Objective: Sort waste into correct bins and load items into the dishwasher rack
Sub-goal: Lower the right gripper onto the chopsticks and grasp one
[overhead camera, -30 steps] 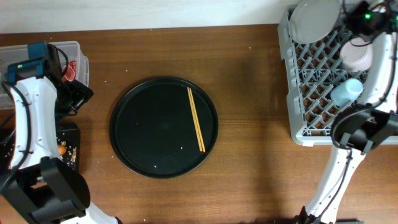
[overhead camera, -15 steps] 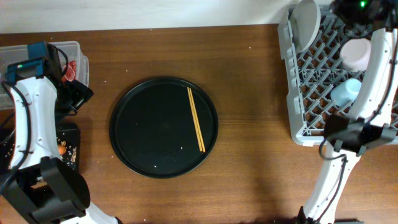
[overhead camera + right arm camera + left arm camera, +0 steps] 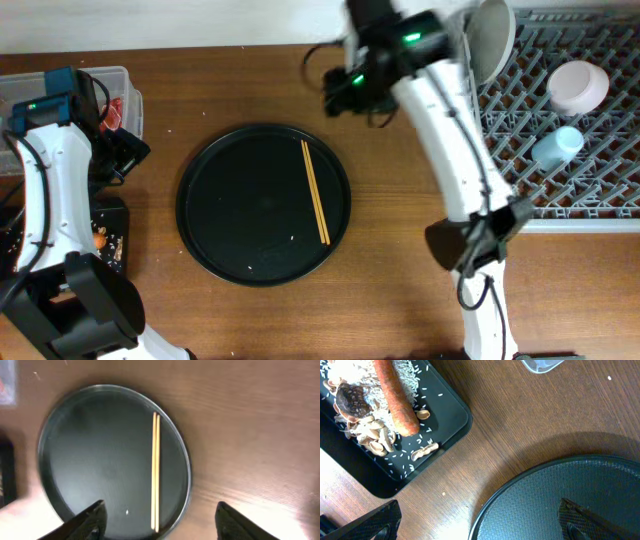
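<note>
Two wooden chopsticks [image 3: 315, 192] [image 3: 155, 472] lie side by side on the right half of the round black tray [image 3: 230, 210]. My right gripper [image 3: 347, 83] [image 3: 162, 522] hovers over the table just beyond the tray's far right rim, open and empty. In the grey dishwasher rack [image 3: 520, 205] the white plate [image 3: 492, 35] stands on edge, with the pink bowl [image 3: 578, 85] and blue cup [image 3: 556, 147] beside it. My left gripper [image 3: 125, 152] [image 3: 477, 527] is open between the tray [image 3: 560, 495] and the black bin [image 3: 452, 415], which holds rice, a carrot [image 3: 395, 397] and dark bits [image 3: 352, 395].
The clear tub [image 3: 125, 80] with a red wrapper [image 3: 115, 112] sits at the far left, behind the black bin [image 3: 112, 215]. The right arm's links stretch across the table between tray and rack. A few rice grains lie on the tray.
The right arm has swung left from the rack's far corner to above the tray's far rim and its jaws have opened. The plate stays on edge in the rack. The left arm is still.
</note>
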You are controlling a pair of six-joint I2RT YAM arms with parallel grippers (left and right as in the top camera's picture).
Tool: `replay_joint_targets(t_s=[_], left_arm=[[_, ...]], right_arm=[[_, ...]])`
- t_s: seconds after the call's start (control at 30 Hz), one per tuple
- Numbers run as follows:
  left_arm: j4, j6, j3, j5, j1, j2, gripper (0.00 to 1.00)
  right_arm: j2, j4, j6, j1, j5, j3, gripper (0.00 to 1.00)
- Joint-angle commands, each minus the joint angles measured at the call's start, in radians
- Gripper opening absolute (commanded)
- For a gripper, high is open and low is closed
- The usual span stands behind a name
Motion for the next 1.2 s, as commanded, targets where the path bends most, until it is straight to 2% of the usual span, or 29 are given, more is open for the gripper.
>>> replay_joint_targets(t_s=[0.0, 0.13, 0.27, 0.33, 0.8, 0.87, 0.93, 1.17], left_arm=[[-0.002, -0.011, 0.005, -0.004, 0.002, -0.012, 0.99], [-0.002, -0.011, 0.005, -0.004, 0.002, -0.012, 0.99], [-0.002, -0.011, 0.005, -0.004, 0.002, -0.012, 0.99], [-0.002, -0.011, 0.005, -0.004, 0.002, -0.012, 0.99], [-0.002, -0.011, 0.005, -0.004, 0.002, -0.012, 0.99], [-0.002, -0.01, 0.005, -0.004, 0.002, -0.012, 0.99], [-0.002, -0.011, 0.005, -0.004, 0.002, -0.012, 0.99], [-0.002, -0.011, 0.005, -0.004, 0.002, -0.012, 0.99]], right_arm=[[0.003, 0.107, 0.081, 0.103, 0.039, -0.236, 0.62], [0.003, 0.283, 0.133, 0.19, 0.039, -0.483, 0.56], [0.003, 0.367, 0.179, 0.21, 0.036, -0.613, 0.54], [0.003, 0.367, 0.203, 0.214, 0.032, -0.634, 0.51], [0.004, 0.453, 0.204, 0.247, 0.065, -0.716, 0.53], [0.004, 0.48, 0.204, 0.246, 0.066, -0.739, 0.54], [0.004, 0.5, 0.2, 0.246, 0.066, -0.752, 0.59], [0.004, 0.505, 0.194, 0.247, 0.084, -0.753, 0.6]])
